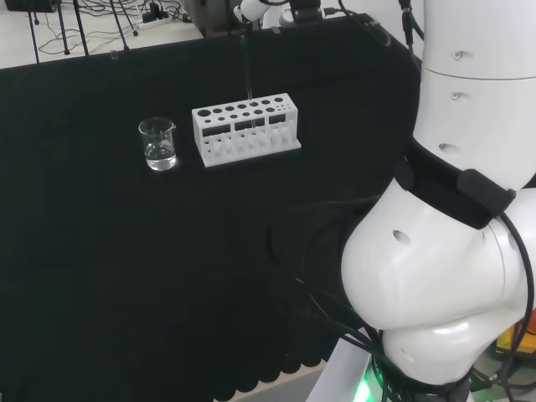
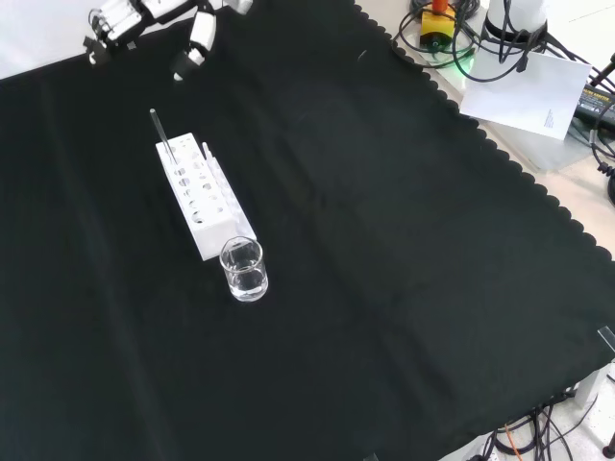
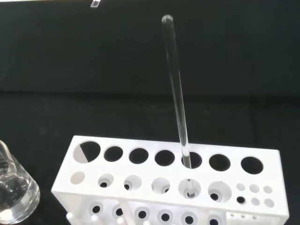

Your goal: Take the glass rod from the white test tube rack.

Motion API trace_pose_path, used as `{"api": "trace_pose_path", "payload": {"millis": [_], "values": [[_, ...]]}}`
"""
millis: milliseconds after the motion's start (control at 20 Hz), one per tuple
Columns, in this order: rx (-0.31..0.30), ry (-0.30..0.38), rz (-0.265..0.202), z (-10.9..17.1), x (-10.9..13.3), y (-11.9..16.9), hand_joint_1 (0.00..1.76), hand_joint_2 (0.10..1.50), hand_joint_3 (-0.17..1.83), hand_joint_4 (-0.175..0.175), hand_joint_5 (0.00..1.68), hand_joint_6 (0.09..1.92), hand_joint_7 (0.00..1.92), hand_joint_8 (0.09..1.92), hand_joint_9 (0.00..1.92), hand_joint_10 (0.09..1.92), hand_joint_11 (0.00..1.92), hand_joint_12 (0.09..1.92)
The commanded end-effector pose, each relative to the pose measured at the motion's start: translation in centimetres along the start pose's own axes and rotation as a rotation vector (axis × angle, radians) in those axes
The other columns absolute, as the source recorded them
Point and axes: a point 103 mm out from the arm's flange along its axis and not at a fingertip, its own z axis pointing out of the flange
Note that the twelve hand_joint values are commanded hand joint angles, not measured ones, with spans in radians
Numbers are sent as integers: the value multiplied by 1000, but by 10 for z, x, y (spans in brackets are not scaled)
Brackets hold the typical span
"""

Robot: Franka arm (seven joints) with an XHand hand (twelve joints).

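A: Where is the glass rod (image 3: 177, 93)?

B: Standing in the white test tube rack (image 3: 140, 187), in one of the large holes of the back row, third from one end in the wrist view. It leans a little, and its rounded tip rises well clear of the rack's top.

A: How does it look?

B: Thin, clear, smooth and straight. Against the black cloth (image 2: 384, 240) it almost vanishes; in the front view it is a faint grey line (image 2: 161, 134) at the rack's (image 2: 197, 197) far end.

A: And the hand?

B: In the front view the hand (image 2: 120, 21) is at about 11 o'clock from the rack, well apart from it. Its fingers look partly curled and hold nothing I can see. I cannot tell more than that.

A: What could go wrong?

B: My guess: the rod is slim and slick, so a pinch a little off line could slide along it or miss. Pulling it at a slant could lever it against the hole's rim and tip or drag the light rack. A beaker (image 1: 158, 144) with some clear liquid stands just beside the rack, at 9 o'clock from it in the head view; a shoved rack could knock it.
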Motion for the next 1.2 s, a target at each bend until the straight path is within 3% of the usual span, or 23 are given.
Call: {"api": "trace_pose_path", "payload": {"millis": [50,350,600,700,850,950,1200], "values": [[15,14,-21,25,-2,21,588,899,509,-152,124,87,91,826,241,845,0,1136],[26,65,-32,48,-13,33,605,908,521,-174,221,87,276,871,453,832,0,1312],[40,59,-42,63,-16,39,638,916,525,-175,409,107,523,890,660,811,43,1428],[36,54,-47,67,-16,41,659,920,520,-175,466,263,630,872,758,787,103,1420],[21,44,-58,70,-14,42,704,922,522,-175,491,687,776,861,888,778,210,1393],[10,34,-69,71,-12,43,739,919,533,-175,564,869,886,858,988,780,313,1365],[-11,13,-88,73,-7,45,849,894,584,-175,725,973,1114,851,1191,787,555,1297]]}}
